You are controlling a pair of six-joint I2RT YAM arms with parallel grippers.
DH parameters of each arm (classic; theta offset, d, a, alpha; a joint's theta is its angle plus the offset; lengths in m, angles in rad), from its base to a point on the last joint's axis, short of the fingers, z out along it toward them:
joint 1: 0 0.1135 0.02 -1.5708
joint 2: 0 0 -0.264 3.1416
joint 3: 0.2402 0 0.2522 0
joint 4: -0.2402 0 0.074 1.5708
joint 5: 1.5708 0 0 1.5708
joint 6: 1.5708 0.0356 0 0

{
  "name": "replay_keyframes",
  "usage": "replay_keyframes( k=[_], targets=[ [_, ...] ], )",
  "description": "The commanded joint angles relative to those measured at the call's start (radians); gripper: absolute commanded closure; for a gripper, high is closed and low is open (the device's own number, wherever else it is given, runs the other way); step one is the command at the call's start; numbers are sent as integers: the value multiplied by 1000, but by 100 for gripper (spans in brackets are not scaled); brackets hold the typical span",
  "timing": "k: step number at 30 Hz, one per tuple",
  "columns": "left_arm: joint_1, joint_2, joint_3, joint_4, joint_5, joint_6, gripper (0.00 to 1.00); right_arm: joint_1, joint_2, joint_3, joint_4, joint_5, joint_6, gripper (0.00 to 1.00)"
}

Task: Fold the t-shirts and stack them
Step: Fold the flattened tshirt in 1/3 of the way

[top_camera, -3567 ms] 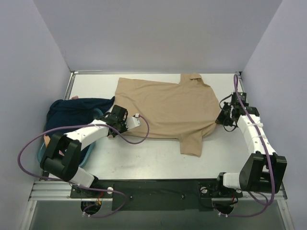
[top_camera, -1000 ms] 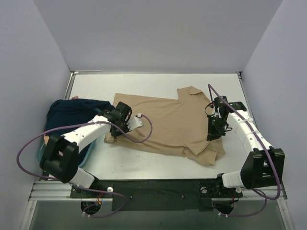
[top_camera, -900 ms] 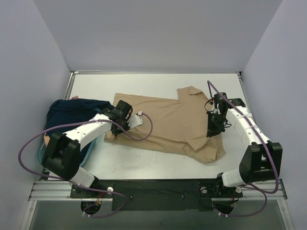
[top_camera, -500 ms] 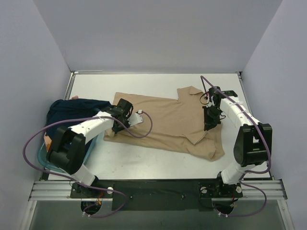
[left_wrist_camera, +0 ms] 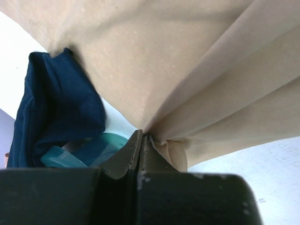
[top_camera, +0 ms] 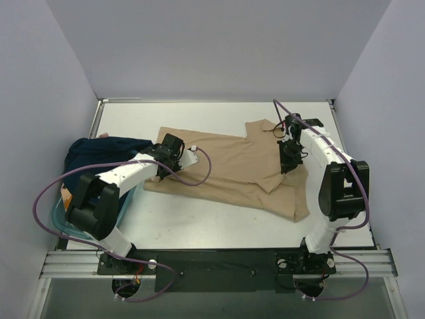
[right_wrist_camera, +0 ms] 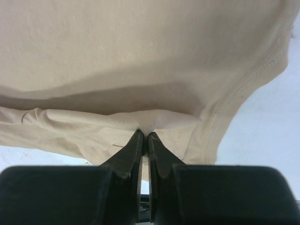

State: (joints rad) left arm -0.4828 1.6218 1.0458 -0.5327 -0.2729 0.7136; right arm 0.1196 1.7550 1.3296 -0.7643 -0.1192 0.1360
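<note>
- Two grippers hold one garment. The left gripper [top_camera: 167, 154] has its jaws pressed together on a bunched fold at the hem end of the tan t-shirt [top_camera: 229, 166]. The right gripper [top_camera: 289, 161] is clamped on a doubled layer by the sleeve.
- From the left fingertips the cloth fans away in taut ridges. Ahead of the right fingertips it spreads as a smoother sheet, with a stitched sleeve hem off to one side.
- Just beside the left gripper lies the navy t-shirt [left_wrist_camera: 51, 103], draped over the teal basket [left_wrist_camera: 93, 147] (only a bit of its rim shows beneath).
- The left pinch looks thin, so a firm pull across the table [top_camera: 199, 226] could let the fold slip out and lose the crease.
- Uneven travel between the two arms would likely skew the carried edge, and the fold would land crooked.
- With the left gripper so close to the navy t-shirt, a low sweep might snag it and drag it along.
</note>
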Motion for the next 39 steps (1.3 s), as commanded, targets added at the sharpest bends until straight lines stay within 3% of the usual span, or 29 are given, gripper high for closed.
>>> replay_keyframes(
  k=[1,5,7,8,10,11,15,18,22,25,29,34,39],
  targets=[
    [9,16,42,40,0,-11,98,6,29,65,-27,29,-21,100],
    [13,30,39,45,-3,-6,98,6,43,79,-27,41,-35,100],
    [16,32,40,56,-6,-6,90,8,57,89,-26,41,-35,100],
    [18,36,43,60,-17,-8,79,8,61,97,-23,39,-36,100],
    [19,46,52,85,-44,-14,67,8,77,126,-17,41,-35,93],
    [19,49,60,115,-57,-16,65,8,90,150,-13,55,-30,81],
    [33,81,88,233,-231,-19,59,3,112,252,-20,143,8,54],
    [52,87,109,273,-301,-25,59,-5,52,269,-21,176,52,48],
    [69,-2,115,222,-256,-46,59,-41,-142,72,20,141,117,44],
    [66,-112,83,47,-33,-65,60,-115,-337,-133,71,61,172,43],
    [64,-264,-50,-107,206,49,61,-236,-500,-380,170,-65,254,43],
    [66,-280,-248,-3,175,193,56,-259,-505,-550,229,-143,307,44],
    [64,-205,-283,100,149,227,53,-317,-448,-642,284,-177,321,46]
  ],
)
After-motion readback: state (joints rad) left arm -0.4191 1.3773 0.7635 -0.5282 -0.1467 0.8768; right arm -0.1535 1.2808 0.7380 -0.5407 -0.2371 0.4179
